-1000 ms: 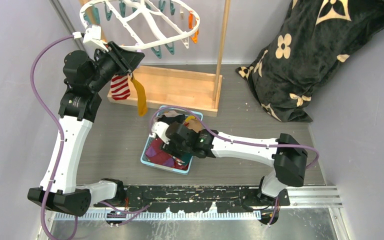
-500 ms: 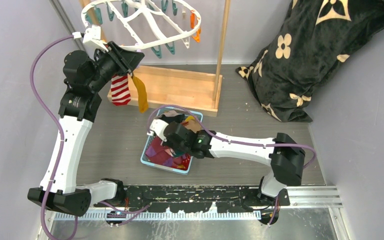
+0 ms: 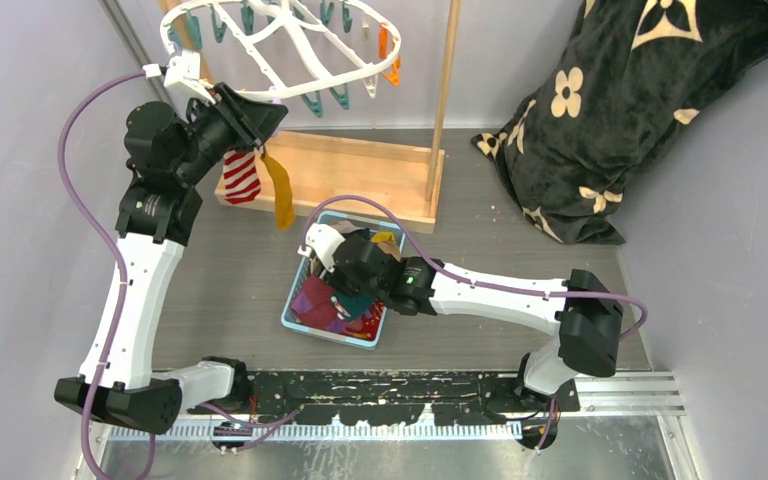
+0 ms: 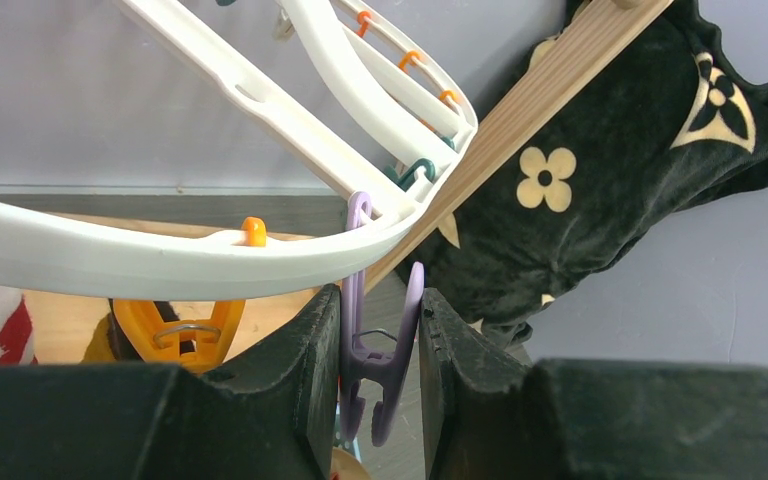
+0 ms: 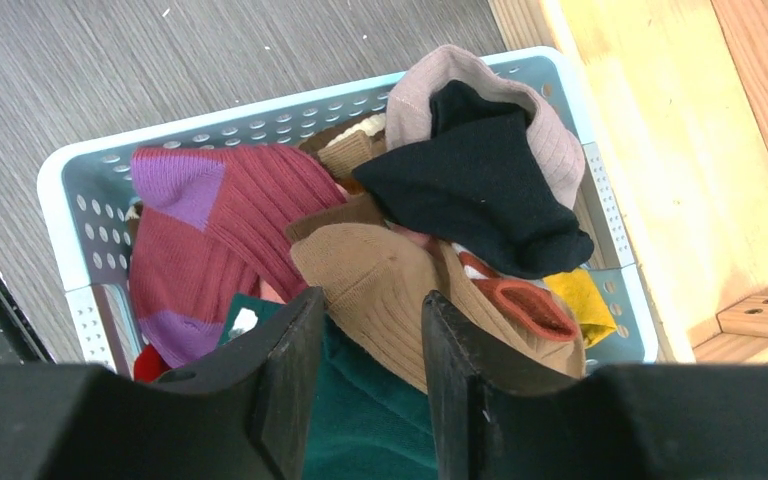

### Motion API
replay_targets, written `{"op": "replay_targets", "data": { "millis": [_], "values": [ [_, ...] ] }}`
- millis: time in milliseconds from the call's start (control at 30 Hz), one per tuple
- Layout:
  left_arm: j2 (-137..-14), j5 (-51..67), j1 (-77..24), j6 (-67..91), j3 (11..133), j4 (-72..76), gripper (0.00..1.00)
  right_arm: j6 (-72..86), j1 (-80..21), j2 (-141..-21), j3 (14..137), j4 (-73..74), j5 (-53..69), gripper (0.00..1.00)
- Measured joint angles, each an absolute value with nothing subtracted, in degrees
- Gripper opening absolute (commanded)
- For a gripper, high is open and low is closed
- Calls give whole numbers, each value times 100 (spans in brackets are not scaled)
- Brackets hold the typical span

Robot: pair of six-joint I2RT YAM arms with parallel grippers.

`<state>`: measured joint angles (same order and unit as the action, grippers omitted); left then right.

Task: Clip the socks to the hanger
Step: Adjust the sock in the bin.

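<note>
Grey wood-grain tabletop [image 5: 160, 60]; perforated pale-blue basket [image 5: 60, 185] holds ribbed knit socks [image 5: 240, 200]. Right gripper [image 5: 370, 310] fingers apart above them. Left gripper [image 4: 380, 310] clamped on lilac plastic clip [image 4: 360, 370] under white hanger [image 4: 160, 265].

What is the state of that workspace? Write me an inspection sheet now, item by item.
Surface: grey wood-grain tabletop.
Job's things: white hanger; striped sock and mustard sock hang below its rim; other socks piled in the blue basket.
Clutter: black flowered blanket heaped far right.
Hands: left hand closed on a purple clip at the hanger rim; right hand open over the basket's socks.
Cables: purple cables loop along both arms.
Surroundings: wooden stand, plain grey walls.
</note>
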<state>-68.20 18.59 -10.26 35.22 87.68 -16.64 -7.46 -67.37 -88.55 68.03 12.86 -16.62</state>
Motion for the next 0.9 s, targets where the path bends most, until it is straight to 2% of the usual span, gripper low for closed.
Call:
{"op": "replay_targets", "data": {
  "millis": [167,267,533,900],
  "values": [
    [-6810,1855,-1026,3511,8768,-1667,0,-711,-6737,-8982,6803,1184,-1667,42],
    [-6807,1852,-1026,3509,8768,-1667,0,-714,-6737,-9052,6803,1197,-1658,45],
    [-6807,1844,-1028,3509,8768,-1667,0,-709,-6733,-9080,6805,1181,-1669,2],
    [-6807,1839,-1026,3489,8772,-1680,0,-598,-6733,-8359,7120,1066,-1728,1]
  ]
}}
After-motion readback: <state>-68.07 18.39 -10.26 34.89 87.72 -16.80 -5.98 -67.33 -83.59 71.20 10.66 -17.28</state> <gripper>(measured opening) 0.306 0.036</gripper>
